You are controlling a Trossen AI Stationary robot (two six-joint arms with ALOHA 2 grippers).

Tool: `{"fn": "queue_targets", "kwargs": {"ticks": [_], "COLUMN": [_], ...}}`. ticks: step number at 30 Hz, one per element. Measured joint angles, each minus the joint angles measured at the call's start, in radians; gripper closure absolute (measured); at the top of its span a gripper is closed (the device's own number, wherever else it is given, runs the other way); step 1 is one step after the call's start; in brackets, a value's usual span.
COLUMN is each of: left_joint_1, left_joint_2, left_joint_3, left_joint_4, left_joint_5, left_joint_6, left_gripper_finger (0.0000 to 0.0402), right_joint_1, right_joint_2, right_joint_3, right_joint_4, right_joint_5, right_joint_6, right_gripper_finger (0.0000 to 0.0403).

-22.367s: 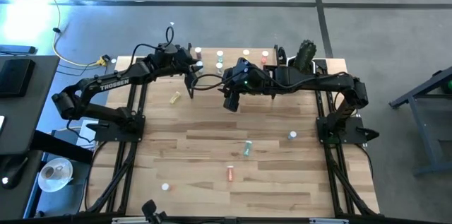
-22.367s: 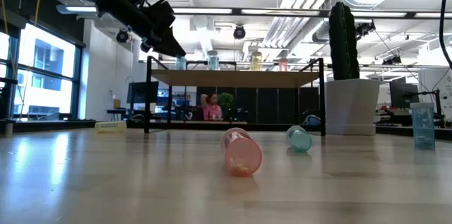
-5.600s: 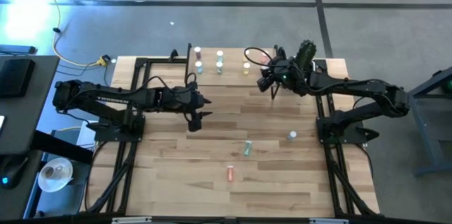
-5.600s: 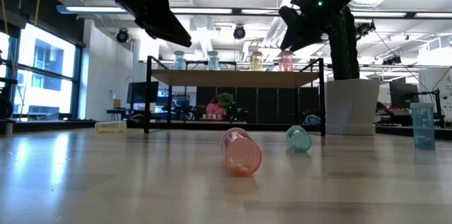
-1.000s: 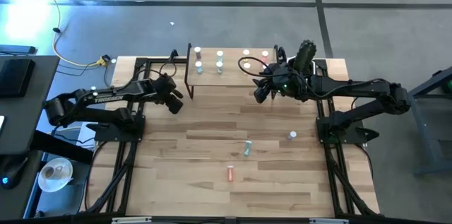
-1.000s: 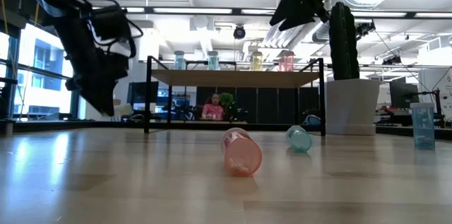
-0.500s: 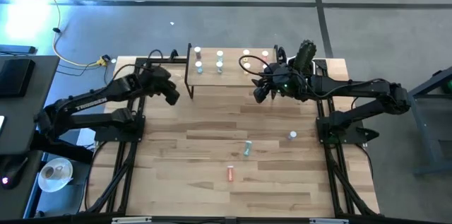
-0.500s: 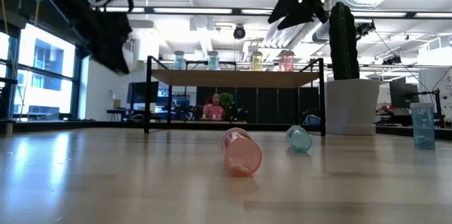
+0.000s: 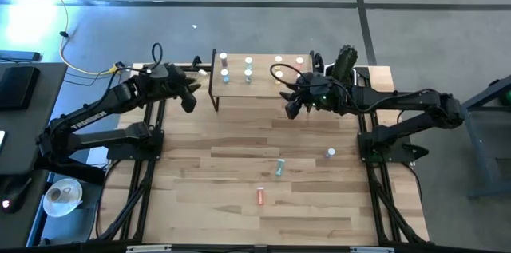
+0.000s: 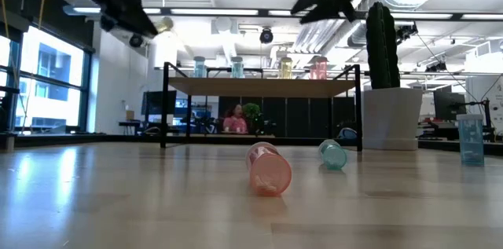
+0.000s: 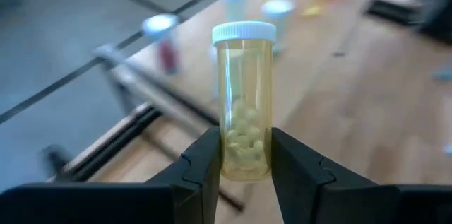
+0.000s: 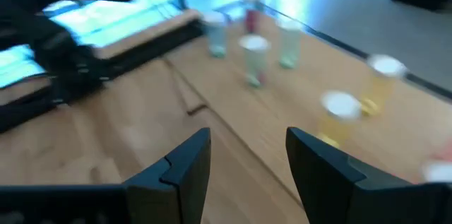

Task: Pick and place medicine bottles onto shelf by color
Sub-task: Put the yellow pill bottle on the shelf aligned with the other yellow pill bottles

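Observation:
My left gripper (image 9: pixel 188 95) is shut on a yellow medicine bottle (image 11: pixel 245 111) with a white cap, high above the table's far left, left of the shelf (image 9: pixel 261 84). In the low view the bottle (image 10: pixel 163 25) pokes out past the fingers. The shelf (image 10: pixel 263 86) carries several upright bottles: bluish ones (image 9: pixel 224 74) at its left, yellow (image 9: pixel 278 61) and pink (image 9: pixel 299 61) at its right. My right gripper (image 9: pixel 292 109) is open and empty, raised in front of the shelf's right half. A pink bottle (image 10: pixel 267 169) and a teal bottle (image 10: pixel 333 155) lie on their sides on the table. My left gripper pinches the yellow bottle's lower body (image 11: pixel 246 164) between its two fingers (image 11: pixel 206 160), one on each side. The bottle lies along the fingers, its capped end (image 11: pixel 244 33) pointing away past the fingertips. It is lifted clear of the table and the shelf.
A teal bottle (image 9: pixel 279 167) and a red bottle (image 9: pixel 260 195) lie and a white-capped bottle (image 9: pixel 330 152) stands on the table's near half. A white pot with a cactus (image 9: pixel 345 61) stands at the far right, beside the shelf (image 10: pixel 391 115). Black frame rails run along both table sides.
My left gripper has risen from near the tabletop to well above shelf height and gone toward the table's far edge, carrying the yellow bottle clear of the table. My right gripper has stayed open but shifted to the right.

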Motion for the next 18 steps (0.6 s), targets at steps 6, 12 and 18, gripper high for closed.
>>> {"fn": "queue_targets", "kwargs": {"ticks": [6,12,18], "left_joint_1": [-0.047,-0.153,-0.277], "left_joint_2": [0.003,0.021,0.073], "left_joint_3": [0.000,0.000,0.000], "left_joint_4": [0.105,0.187,0.280], "left_joint_5": [0.185,0.216,0.214], "left_joint_6": [0.007,0.025,0.024], "left_gripper_finger": [0.0305,0.0305,0.0305], "right_joint_1": [0.033,0.045,0.044], "right_joint_2": [0.010,0.051,0.100], "right_joint_3": [0.000,0.000,0.000], "right_joint_4": [0.175,0.299,0.376], "right_joint_5": [-0.123,-0.186,-0.187], "right_joint_6": [-0.092,-0.116,-0.148], "right_gripper_finger": [0.0226,0.0226,0.0226]}}
